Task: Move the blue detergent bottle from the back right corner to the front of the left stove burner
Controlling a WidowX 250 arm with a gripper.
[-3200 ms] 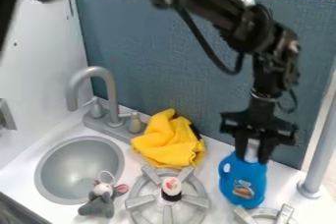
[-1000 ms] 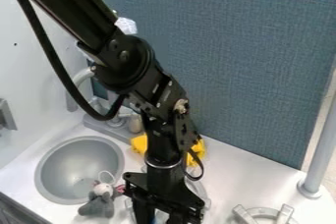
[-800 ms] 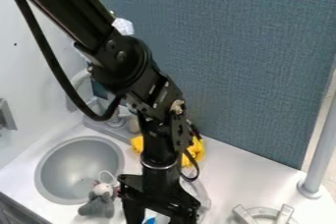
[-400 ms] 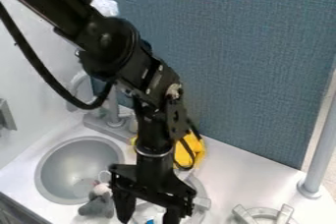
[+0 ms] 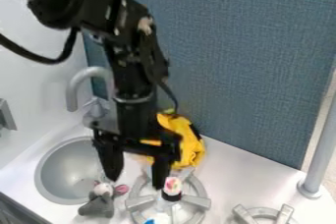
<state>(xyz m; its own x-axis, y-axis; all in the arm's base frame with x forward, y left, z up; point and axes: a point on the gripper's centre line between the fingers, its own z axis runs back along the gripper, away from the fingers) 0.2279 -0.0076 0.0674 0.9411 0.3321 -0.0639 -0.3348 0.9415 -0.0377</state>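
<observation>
The gripper [image 5: 136,182] hangs between the sink and the near-left burner, its two fingers spread wide with nothing between them. Just right of its right finger, a small white item with a pink-patterned top and black base [image 5: 172,188] stands on the burner [image 5: 199,201]. At the bottom edge, a blue piece [image 5: 150,221] shows beside something whitish; the rest is cut off. Behind the gripper is a crumpled yellow cloth [image 5: 190,149]. A grey plush mouse [image 5: 97,205] sits at the sink's front right rim.
The round grey sink [image 5: 56,173] is at the left, with a grey faucet [image 5: 70,90] behind it. A second burner [image 5: 266,213] is at the bottom right, near a grey upright post [image 5: 322,144]. A blue-grey panel [image 5: 242,70] stands along the back.
The gripper, earlier around the top of a blue bottle at the right, came left and down, then rose and opened. The bottle has left its spot; a blue bit now shows at the bottom edge.
</observation>
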